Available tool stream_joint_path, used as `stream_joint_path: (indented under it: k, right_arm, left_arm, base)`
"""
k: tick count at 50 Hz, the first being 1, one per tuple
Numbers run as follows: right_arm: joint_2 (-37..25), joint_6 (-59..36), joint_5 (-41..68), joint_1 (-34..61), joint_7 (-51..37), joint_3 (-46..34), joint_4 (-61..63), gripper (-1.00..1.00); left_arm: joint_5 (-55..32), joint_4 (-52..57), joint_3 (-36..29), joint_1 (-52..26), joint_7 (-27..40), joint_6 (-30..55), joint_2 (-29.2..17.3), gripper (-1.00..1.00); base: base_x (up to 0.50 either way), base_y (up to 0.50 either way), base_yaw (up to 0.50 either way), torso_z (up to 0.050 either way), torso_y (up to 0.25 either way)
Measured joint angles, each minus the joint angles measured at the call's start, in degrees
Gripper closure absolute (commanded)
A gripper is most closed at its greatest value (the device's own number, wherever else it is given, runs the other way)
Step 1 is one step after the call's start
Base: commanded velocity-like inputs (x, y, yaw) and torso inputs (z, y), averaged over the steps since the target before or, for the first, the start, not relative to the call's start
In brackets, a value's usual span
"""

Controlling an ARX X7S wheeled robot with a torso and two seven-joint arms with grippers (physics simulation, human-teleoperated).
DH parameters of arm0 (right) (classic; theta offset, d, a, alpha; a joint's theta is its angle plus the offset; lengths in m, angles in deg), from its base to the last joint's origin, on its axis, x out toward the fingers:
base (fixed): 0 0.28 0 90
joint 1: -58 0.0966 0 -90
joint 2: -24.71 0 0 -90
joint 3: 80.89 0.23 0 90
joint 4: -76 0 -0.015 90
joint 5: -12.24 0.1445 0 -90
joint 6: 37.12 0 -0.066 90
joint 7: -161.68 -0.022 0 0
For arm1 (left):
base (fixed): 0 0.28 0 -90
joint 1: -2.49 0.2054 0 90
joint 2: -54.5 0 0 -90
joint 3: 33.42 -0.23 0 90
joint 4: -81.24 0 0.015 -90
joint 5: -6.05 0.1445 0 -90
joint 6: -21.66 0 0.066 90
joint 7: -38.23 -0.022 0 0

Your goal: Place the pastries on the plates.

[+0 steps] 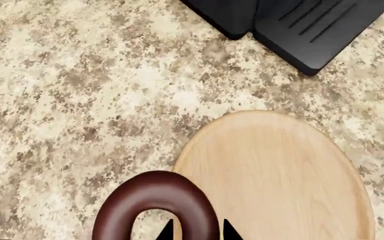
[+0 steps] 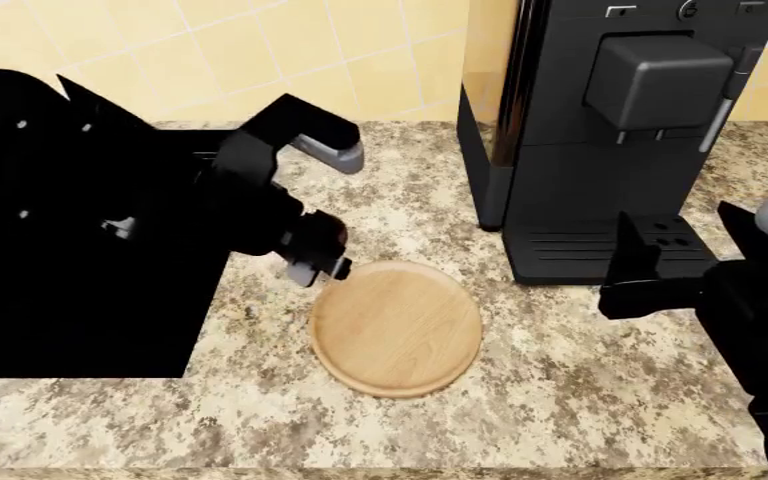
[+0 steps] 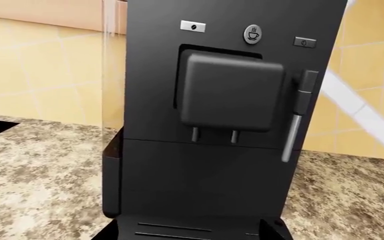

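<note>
Chocolate doughnut (image 1: 155, 202), gripped by left pincer (image 1: 195, 231), overlaps wooden plate's (image 1: 279, 175) rim.

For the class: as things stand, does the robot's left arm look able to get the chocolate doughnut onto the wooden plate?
Probably yes. The left gripper hangs at the wooden plate's rim with the doughnut, and nothing lies on the plate.

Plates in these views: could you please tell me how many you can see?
1: the wooden plate lies on the counter in front of the coffee machine, beside the left pincer. A second plate may be hidden behind the arms.
</note>
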Motion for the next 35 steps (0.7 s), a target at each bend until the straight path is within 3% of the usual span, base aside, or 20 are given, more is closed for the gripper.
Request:
stream_joint_path:
  k: [20,35]
  right_arm:
    - [-0.23,-1.47,1.76,-0.42,-0.63,1.04,1.76,-1.00]
    - [-0.45,-0.65,2.12,-0.64,-0.94,0.72,1.38,-1.00]
  left_arm:
    - [4.72,-2.52,-7.22,-0.85,-11.55,-6.58,9.86,1.00]
    - [6.32,-4.11,-11.15,0.23,-15.34,-7.51,12.44,1.00]
  base:
    - [0.00,0.00,0.00,0.000,0.000]
    - [0.00,0.00,0.00,0.000,0.000]
